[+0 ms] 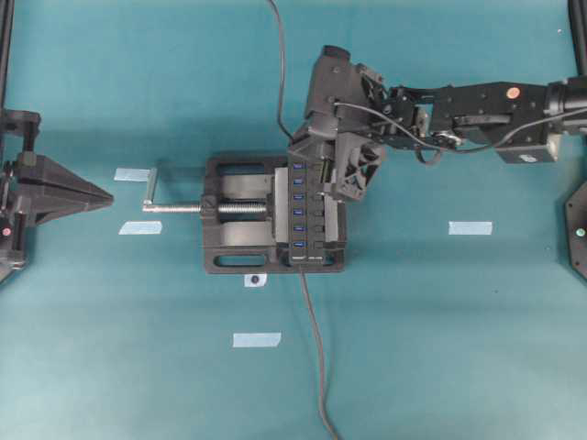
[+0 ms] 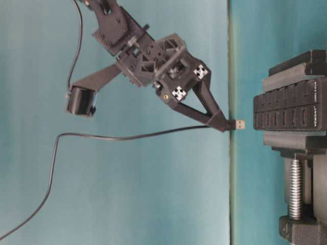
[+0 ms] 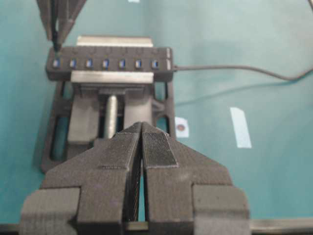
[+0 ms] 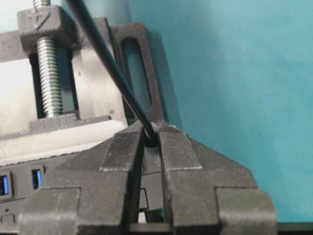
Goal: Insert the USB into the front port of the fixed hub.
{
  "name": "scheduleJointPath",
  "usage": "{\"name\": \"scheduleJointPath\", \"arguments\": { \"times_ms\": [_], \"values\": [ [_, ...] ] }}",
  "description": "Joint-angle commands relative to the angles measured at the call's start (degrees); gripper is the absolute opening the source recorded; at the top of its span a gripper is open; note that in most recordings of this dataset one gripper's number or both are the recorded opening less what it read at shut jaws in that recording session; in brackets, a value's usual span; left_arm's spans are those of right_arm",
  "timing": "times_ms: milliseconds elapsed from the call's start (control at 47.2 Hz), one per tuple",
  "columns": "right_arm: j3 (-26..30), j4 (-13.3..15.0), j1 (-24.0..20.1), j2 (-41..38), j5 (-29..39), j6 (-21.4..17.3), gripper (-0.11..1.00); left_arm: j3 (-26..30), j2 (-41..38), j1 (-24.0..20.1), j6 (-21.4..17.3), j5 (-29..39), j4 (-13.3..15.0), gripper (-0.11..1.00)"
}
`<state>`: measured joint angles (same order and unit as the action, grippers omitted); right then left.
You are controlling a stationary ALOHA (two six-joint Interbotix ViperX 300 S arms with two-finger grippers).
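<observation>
- Right gripper (image 2: 223, 124) is clamped on the USB (image 2: 238, 124); left gripper (image 3: 142, 128) is closed, empty.
- In the table-level view, the USB's long axis lies level, tip pointing right at the fixed hub (image 2: 291, 108), still apart.

The left pincer (image 3: 142, 147) fills the foreground, its two ribbed pads pressed together with nothing between them. Beyond it, a black vise (image 3: 105, 117) on the teal counter (image 3: 244, 88) clamps a long black hub (image 3: 110, 63) showing seven blue sockets. A thin lead (image 3: 234, 70) runs right from the hub. The other pincer (image 3: 61, 19) hangs over its leftmost socket.
</observation>
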<state>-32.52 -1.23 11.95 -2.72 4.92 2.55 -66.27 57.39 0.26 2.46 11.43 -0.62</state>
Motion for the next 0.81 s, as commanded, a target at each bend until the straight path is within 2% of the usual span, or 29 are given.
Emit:
{"name": "scheduleJointPath", "arguments": {
  "times_ms": [0, 784],
  "values": [
    [0.09, -0.09, -0.26, 2.64, -0.62, -0.70, 0.06, 0.62, -0.26, 0.09, 0.09, -0.26, -0.09, 0.00],
    [0.09, -0.18, -1.14, 3.60, -0.62, -0.62, 0.06, 0.62, -0.26, 0.18, 0.09, -0.26, -0.09, 0.00]
  ]
}}
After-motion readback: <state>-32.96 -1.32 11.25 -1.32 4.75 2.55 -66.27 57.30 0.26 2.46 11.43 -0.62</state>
